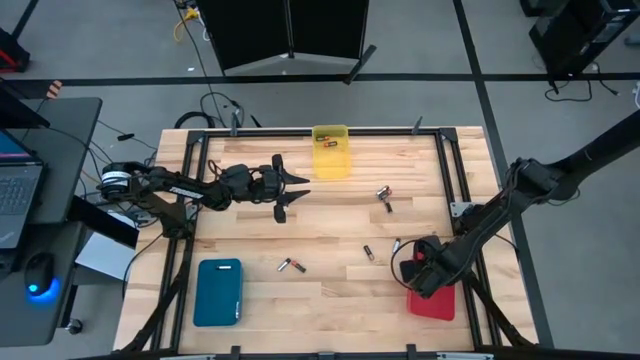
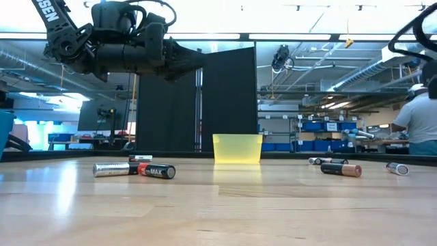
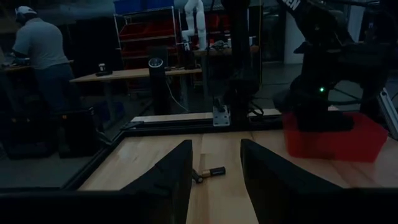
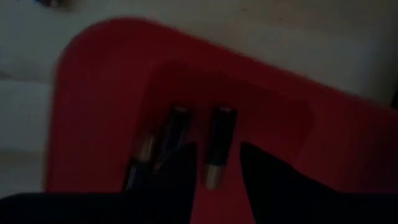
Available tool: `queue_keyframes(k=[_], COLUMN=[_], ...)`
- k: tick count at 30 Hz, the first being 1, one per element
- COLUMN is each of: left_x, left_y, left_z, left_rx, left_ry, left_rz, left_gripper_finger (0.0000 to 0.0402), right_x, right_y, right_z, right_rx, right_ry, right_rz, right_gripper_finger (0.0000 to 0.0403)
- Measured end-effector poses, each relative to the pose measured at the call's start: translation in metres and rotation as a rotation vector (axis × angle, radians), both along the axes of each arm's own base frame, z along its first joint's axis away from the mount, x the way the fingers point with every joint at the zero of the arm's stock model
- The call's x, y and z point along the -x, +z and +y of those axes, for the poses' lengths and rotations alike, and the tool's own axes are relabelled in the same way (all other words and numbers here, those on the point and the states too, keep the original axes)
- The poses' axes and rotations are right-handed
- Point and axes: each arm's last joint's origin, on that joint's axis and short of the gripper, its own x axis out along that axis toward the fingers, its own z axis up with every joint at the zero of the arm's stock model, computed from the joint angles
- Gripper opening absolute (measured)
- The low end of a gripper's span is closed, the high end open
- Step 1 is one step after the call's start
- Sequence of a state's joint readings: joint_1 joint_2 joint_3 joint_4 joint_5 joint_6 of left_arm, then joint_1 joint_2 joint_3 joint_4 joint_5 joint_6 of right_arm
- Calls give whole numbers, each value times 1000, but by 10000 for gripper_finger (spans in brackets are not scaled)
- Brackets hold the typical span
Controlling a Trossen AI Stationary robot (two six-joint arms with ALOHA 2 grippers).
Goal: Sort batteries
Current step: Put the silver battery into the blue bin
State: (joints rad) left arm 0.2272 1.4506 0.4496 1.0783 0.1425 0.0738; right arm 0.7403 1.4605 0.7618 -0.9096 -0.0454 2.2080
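My right gripper (image 4: 219, 186) points down into the red tray (image 1: 436, 303) at the near right and stands open. One dark battery (image 4: 217, 143) lies on the tray floor just past the gap between its fingers. Other batteries (image 4: 163, 144) lie beside it. My left gripper (image 1: 288, 192) hangs level and open above the middle of the table, touching nothing. Loose batteries lie on the wood: a pair (image 1: 291, 265) near the middle, a cluster farther back, and two small ones (image 1: 368, 253) near the red tray. The yellow tray (image 1: 331, 152) at the far edge holds batteries.
A blue tray (image 1: 218, 291) sits at the near left. Black frame rails (image 1: 186, 215) run along the table's sides. In the low view the pair of batteries (image 2: 135, 169) lies in front, with others (image 2: 341, 169) to the right. A person (image 2: 418, 116) stands in the room behind.
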Motion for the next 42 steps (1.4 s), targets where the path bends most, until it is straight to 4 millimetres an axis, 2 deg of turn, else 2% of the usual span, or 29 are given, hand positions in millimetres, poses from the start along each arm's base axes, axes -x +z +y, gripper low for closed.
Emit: queue_keyframes(k=[6, 13, 17, 23, 29, 33, 38, 42], left_x=[0, 0, 0, 0, 0, 0, 0, 0], left_y=[0, 0, -1, -4, -7, -9, -10, -12], left_z=[0, 0, 0, 0, 0, 0, 0, 0], left_rx=[0, -3, -1, 7, 15, 19, 23, 28], left_ry=[0, 0, 0, 0, 0, 0, 0, 0], left_rz=[0, 2, 10, 38, 70, 88, 103, 126], left_gripper_finger=[145, 145, 145, 145, 145, 145, 145, 145], right_x=[-5, -4, -6, -25, -49, -70, -94, -104], right_y=[27, 78, 104, 116, 117, 117, 115, 115], right_z=[5, 4, 0, -13, -48, -83, -137, -180], right_rx=[-42, -1, 77, 187, 275, 305, 355, 358], right_ry=[65, 173, 247, 391, 493, 636, 906, 1174], right_rz=[-38, 10, -24, -144, -139, -152, -142, -161], right_gripper_finger=[153, 158, 158, 154, 151, 152, 151, 151])
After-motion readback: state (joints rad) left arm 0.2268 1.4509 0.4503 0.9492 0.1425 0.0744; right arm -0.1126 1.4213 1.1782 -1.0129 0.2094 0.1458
